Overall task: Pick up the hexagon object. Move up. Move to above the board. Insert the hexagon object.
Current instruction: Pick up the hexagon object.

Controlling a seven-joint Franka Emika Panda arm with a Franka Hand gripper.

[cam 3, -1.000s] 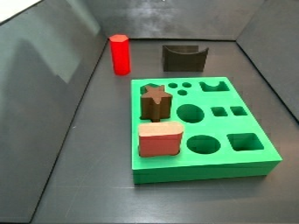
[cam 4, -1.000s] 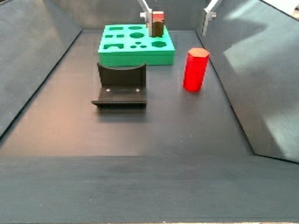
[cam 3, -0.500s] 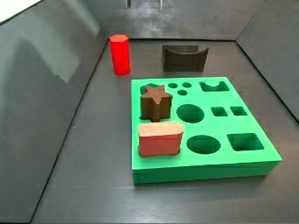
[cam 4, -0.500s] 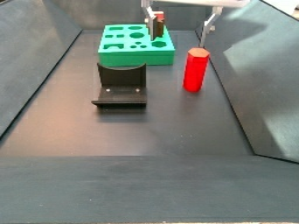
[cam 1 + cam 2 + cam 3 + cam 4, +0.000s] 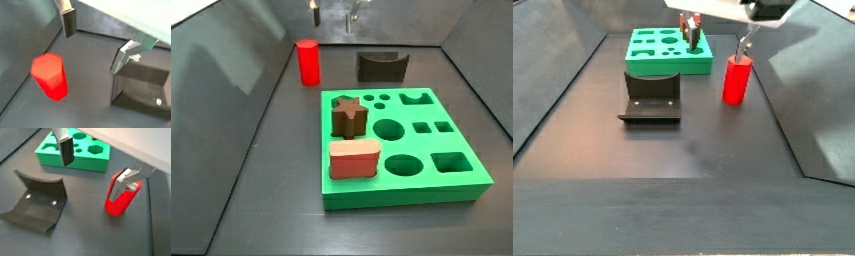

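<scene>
The gripper, jaws spread, hangs by the hexagon object; its body is cut off above, the board beyond.

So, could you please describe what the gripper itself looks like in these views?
The gripper has two flat silver metal plate fingers carrying dark rectangular pads. One finger shows a bolted bracket joint. The body above looks pale grey-white. No cables or markings are visible.

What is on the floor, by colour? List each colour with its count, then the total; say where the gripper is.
Red: 1, hexagon object
Green: 1, board
Brown: 1, star block
Pink: 1, rounded block
Dark: 1, fixture
Total: 5
Gripper open, above the floor, near the hexagon object.
</scene>
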